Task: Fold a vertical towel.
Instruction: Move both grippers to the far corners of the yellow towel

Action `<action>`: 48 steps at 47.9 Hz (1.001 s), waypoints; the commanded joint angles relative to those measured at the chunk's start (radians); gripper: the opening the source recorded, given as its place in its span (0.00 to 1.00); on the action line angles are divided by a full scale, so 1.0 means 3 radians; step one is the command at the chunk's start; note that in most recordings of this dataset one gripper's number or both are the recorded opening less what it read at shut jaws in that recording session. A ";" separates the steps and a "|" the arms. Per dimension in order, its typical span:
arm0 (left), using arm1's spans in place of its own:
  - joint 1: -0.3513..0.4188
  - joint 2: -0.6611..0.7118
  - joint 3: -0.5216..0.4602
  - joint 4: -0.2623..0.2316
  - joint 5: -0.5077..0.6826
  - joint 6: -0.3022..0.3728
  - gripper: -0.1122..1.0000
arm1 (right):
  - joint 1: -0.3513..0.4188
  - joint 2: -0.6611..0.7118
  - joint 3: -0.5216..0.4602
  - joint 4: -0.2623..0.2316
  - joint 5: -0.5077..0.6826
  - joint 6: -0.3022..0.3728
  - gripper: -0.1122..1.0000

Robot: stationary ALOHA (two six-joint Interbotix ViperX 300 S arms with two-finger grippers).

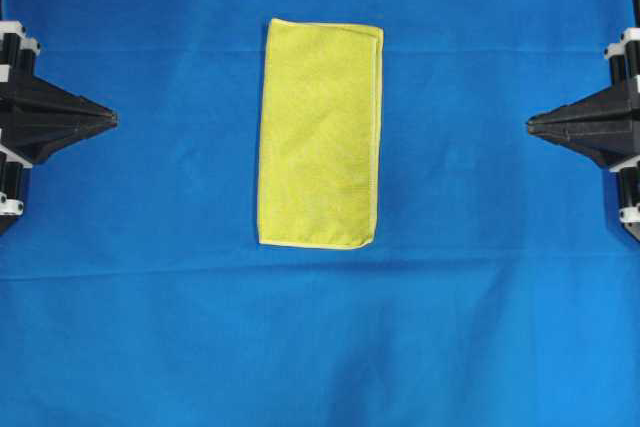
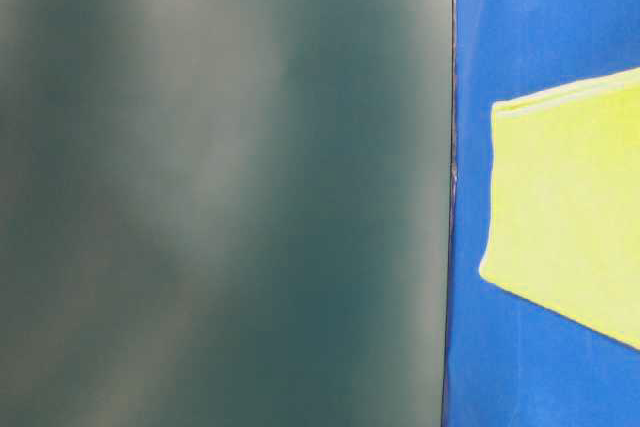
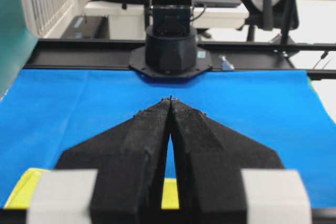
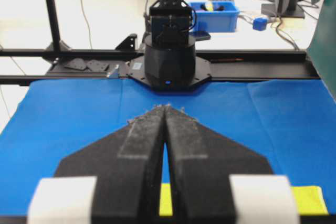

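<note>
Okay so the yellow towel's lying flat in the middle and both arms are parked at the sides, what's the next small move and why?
Probably open both grippers and bring them in toward the towel's far short edge. The towel lies flat and untouched on the blue cloth, long side running up the overhead view. The left gripper and right gripper sit shut, well clear of it.

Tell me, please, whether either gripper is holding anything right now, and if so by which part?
Nothing is held. The left gripper and right gripper are both shut on nothing, well apart from the yellow towel, which lies flat on the blue cloth.
</note>
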 commanded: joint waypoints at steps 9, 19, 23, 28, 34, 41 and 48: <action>-0.0005 0.0107 -0.0092 -0.0102 -0.0066 -0.0010 0.10 | -0.0133 0.0281 -0.0230 0.0026 0.0281 0.0046 0.10; 0.0194 0.0435 -0.0087 -0.0102 -0.0220 -0.0020 0.10 | -0.0532 0.0777 -0.0399 0.0026 0.0501 0.0153 0.10; 0.0332 0.0670 -0.0097 -0.0102 -0.0307 -0.0020 0.10 | -0.0711 0.0997 -0.0455 0.0026 0.0527 0.0159 0.10; 0.0486 0.0972 -0.0159 -0.0107 -0.0348 -0.0026 0.11 | -0.0915 0.1289 -0.0537 0.0026 0.0527 0.0153 0.10; 0.0680 0.1365 -0.0271 -0.0107 -0.0353 -0.0066 0.12 | -0.1145 0.1662 -0.0690 0.0010 0.0537 0.0123 0.11; 0.0859 0.1871 -0.0455 -0.0102 -0.0394 -0.0072 0.40 | -0.1355 0.2066 -0.0905 -0.0077 0.0614 0.0112 0.19; 0.1099 0.2413 -0.0639 -0.0102 -0.0486 -0.0066 0.77 | -0.1514 0.2470 -0.1110 -0.0133 0.0603 0.0112 0.54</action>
